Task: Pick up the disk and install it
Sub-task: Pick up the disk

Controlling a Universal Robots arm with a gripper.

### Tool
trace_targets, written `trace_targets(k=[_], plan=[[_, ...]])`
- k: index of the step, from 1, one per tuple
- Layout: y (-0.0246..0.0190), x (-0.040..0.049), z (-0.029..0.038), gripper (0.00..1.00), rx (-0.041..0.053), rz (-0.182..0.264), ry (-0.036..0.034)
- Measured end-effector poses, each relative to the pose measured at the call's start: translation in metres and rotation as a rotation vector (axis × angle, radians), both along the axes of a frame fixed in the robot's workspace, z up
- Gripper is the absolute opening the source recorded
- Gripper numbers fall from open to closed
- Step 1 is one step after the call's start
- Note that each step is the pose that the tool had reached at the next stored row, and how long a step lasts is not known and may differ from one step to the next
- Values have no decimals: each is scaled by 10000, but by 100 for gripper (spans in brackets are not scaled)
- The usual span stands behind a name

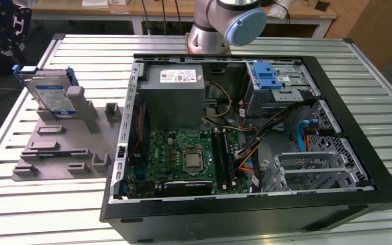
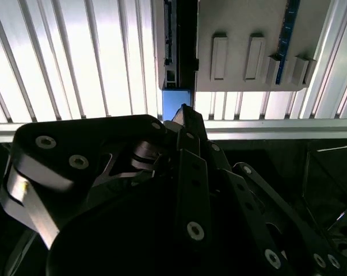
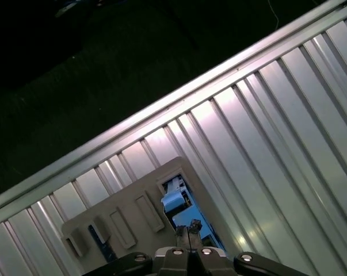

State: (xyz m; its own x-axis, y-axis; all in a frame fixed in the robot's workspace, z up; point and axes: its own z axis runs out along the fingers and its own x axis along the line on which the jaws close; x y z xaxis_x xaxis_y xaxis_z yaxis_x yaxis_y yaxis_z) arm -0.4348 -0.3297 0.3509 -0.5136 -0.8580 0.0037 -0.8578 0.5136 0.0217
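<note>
While hanging over disk [image 1: 51, 94] slotted upright in grey stand [image 1: 53, 153] on bench [image 1: 73, 56], holds fingers [image 2: 186, 123] pressed together, empty.

The disk [image 1: 49, 94] is standing upright on edge at about ten o'clock in the exterior view, sitting in a grey rack [image 1: 59, 153], its silver body showing a blue-and-white label inside a blue carrier frame.
</note>
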Motion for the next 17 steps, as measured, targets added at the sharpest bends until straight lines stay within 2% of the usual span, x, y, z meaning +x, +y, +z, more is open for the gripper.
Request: trace_targets(k=[5, 12, 17], plan=[[0, 0, -1, 11, 1, 659, 0], [1, 0, -1, 11, 1, 743, -1], [1, 0, -1, 11, 3, 1042, 0]])
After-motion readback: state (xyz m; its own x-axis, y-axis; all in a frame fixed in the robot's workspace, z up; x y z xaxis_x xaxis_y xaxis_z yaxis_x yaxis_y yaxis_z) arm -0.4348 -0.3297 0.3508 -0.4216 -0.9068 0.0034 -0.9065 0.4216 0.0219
